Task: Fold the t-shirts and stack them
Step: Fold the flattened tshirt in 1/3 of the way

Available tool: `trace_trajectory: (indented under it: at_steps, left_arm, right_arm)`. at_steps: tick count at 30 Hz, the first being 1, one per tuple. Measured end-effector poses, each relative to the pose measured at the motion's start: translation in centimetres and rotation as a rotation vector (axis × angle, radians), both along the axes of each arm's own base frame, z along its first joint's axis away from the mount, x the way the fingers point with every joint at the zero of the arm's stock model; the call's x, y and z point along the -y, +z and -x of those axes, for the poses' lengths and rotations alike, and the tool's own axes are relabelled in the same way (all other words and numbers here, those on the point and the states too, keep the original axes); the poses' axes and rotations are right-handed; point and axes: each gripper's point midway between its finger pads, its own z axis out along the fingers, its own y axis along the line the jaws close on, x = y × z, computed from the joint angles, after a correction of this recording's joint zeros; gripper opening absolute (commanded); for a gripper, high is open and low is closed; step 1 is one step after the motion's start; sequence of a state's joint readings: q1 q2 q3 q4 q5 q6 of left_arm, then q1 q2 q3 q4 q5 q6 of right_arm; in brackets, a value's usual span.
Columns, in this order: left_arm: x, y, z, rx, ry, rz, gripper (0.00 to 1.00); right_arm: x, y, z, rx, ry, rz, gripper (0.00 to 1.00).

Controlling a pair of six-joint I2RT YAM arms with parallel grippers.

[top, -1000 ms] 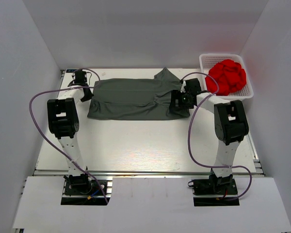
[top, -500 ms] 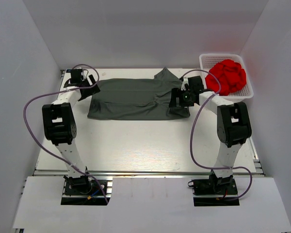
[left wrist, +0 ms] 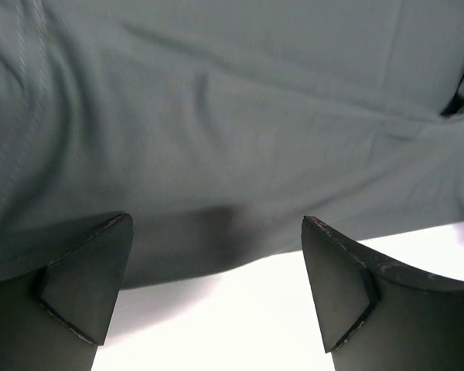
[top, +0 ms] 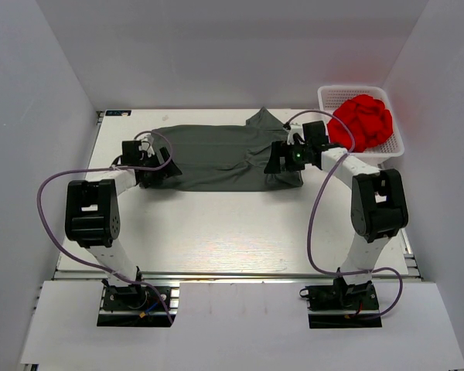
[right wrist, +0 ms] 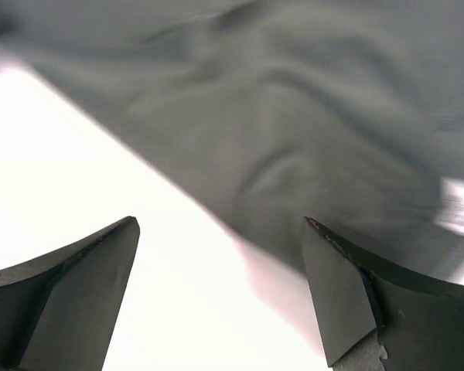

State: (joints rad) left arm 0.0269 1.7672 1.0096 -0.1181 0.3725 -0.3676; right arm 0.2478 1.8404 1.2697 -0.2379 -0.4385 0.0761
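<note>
The grey t-shirt (top: pixel 220 154) lies flat on the far half of the table (top: pixel 232 232). It makes a long band from left to right, and one small flap sticks out at its far edge. I judge that the folding is in hand and about half done: the shirt is narrowed, but it is not yet a compact packet.

The left tool (top: pixel 162 167) hangs low over the near left end of the shirt. Its fingers are spread wide and hold nothing, and the wrist view shows the hem between them. The right tool (top: pixel 278 161) is at the near right end, also wide open and empty.

The next move probably calls for both tools to descend and pinch the cloth edge cleanly. Then they can carry one end over the other without dragging the layers.

A basket (top: pixel 394 148) with red cloth (top: pixel 361 120) stands at the far right corner.
</note>
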Motion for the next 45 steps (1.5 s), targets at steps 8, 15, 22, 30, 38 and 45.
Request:
trace_trajectory:
  at_steps: [8,15,22,30,38,45]
  left_arm:
    - [0.4,-0.4,0.3,0.002,-0.009,0.016,1.00]
    - [-0.2,-1.1,0.3,-0.014,0.014,0.005,1.00]
    - [-1.0,-1.2,0.2,-0.028,0.047,-0.030,1.00]
    - [-1.4,-1.3,0.1,-0.041,0.059,-0.053,1.00]
    - [-1.3,-0.8,-0.1,-0.040,0.040,-0.058,1.00]
    - [-1.2,0.3,-1.0,-0.011,0.034,-0.053,1.00]
  right_arm:
    - [-3.1,0.6,3.1,-0.042,0.140,-0.125,0.90]
    - [-1.8,-3.2,2.2,-0.108,0.074,-0.038,0.90]
    - [1.0,-4.9,-2.1,-0.077,-0.070,0.120,0.90]
    - [3.9,-5.1,-4.4,-0.035,-0.156,0.252,0.90]
    - [3.2,-3.0,-4.3,0.011,-0.100,0.224,0.90]
    - [-0.6,3.0,-3.6,0.119,0.018,0.041,0.90]
